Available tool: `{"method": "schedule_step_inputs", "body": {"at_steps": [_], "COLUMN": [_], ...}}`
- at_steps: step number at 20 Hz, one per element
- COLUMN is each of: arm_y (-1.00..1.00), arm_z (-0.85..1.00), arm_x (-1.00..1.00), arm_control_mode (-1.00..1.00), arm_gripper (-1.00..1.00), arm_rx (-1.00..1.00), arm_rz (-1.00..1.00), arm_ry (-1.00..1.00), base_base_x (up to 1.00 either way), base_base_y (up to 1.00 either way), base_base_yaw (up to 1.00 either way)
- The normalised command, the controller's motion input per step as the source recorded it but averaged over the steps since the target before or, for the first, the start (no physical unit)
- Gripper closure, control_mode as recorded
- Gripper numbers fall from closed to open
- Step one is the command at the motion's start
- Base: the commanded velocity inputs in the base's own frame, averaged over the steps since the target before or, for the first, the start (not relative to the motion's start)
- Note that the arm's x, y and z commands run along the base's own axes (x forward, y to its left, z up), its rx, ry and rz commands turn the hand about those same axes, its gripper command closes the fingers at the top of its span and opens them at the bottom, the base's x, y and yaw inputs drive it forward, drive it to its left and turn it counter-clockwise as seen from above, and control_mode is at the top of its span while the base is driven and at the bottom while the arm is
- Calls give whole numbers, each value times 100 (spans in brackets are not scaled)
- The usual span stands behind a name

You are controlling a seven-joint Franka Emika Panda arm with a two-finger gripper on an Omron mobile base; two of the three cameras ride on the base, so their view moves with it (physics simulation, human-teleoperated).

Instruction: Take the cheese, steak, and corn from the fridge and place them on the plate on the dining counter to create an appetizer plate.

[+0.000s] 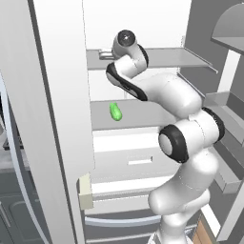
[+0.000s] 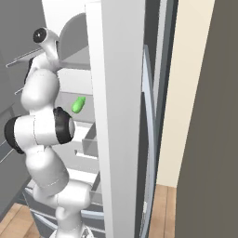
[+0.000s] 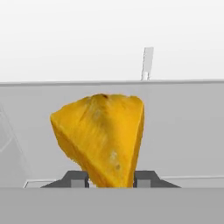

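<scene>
The orange-yellow wedge-shaped block of cheese [image 3: 101, 138] stands at the centre of the hand view, its narrow lower end set between the two dark finger tips of the gripper [image 3: 111, 179]. One finger tip [image 3: 76, 178] lies at the 8 o'clock side of the wedge and the other at the 4 o'clock side, both against its flanks: the jaws are closed on the cheese. The block is over a flat white shelf surface inside the tall white double-door fridge [image 1: 62, 119], with the pale rear wall at 12 o'clock behind it. Whether the cheese rests on the shelf or is lifted clear cannot be told.

In the left base view the white arm reaches into the upper shelf level of the fridge. One shelf below, at 7 o'clock from the wrist, the small bright green oblong piece of corn [image 1: 115, 112] lies on its own, well apart from the arm. The right base view shows the corn [image 2: 78, 105] just left of the open white door edge.
</scene>
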Motion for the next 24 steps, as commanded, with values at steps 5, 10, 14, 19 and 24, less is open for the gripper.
{"method": "schedule_step_inputs", "body": {"at_steps": [5,10,14,19,24], "arm_y": [0,0,-3,-10,-22], "arm_z": [3,19,28,5,19], "arm_x": [-83,-76,-77,-76,-73], "arm_control_mode": [-100,-100,-100,-100,-100], "arm_gripper": [100,100,100,100,100], "arm_rx": [0,-4,0,0,0], "arm_rz": [-5,-9,-11,-7,-5], "arm_ry": [-1,-19,-7,0,0], "base_base_x": [0,0,0,0,0], "base_base_y": [0,0,0,0,0], "base_base_yaw": [0,0,0,0,0]}}
